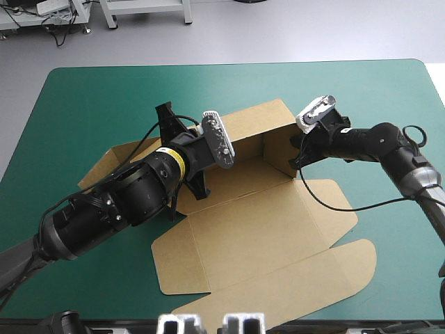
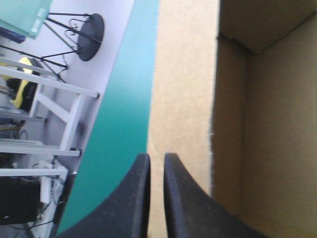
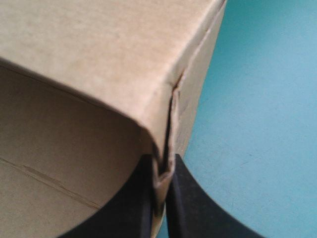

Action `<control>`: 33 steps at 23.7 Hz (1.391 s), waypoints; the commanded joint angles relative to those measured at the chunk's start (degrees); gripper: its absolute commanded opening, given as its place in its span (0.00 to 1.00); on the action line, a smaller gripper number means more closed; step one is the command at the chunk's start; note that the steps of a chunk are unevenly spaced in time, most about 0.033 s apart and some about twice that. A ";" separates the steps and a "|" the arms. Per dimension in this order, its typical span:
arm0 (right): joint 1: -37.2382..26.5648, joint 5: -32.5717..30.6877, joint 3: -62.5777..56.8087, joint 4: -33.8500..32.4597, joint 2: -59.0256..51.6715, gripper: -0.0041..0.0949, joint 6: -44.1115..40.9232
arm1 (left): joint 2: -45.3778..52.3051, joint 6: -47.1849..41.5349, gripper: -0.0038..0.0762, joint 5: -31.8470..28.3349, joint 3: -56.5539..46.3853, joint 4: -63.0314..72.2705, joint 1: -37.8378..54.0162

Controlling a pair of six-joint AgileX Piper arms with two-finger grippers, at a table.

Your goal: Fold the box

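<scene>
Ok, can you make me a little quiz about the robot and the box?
1. True or false: the left black two-fingered tool is wide open and touching nothing.
2. What does the right black two-fingered tool pinch? A) a raised wall of the brown cardboard box B) a white T-shirt C) a cable
3. What colour is the table cover?
Key: 1 false, it is nearly shut. 2 A. 3 teal-green.
</scene>
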State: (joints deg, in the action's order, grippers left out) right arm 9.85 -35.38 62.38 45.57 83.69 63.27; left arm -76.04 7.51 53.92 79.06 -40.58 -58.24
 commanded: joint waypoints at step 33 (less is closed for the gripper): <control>0.00 -36.07 48.54 -33.73 28.44 0.02 -43.71 | 1.96 17.59 0.06 -2.20 6.24 52.98 57.46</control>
State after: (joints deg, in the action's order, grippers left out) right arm 9.85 -67.75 107.12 13.42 109.74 19.08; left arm -75.92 24.99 54.32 83.69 9.87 -0.84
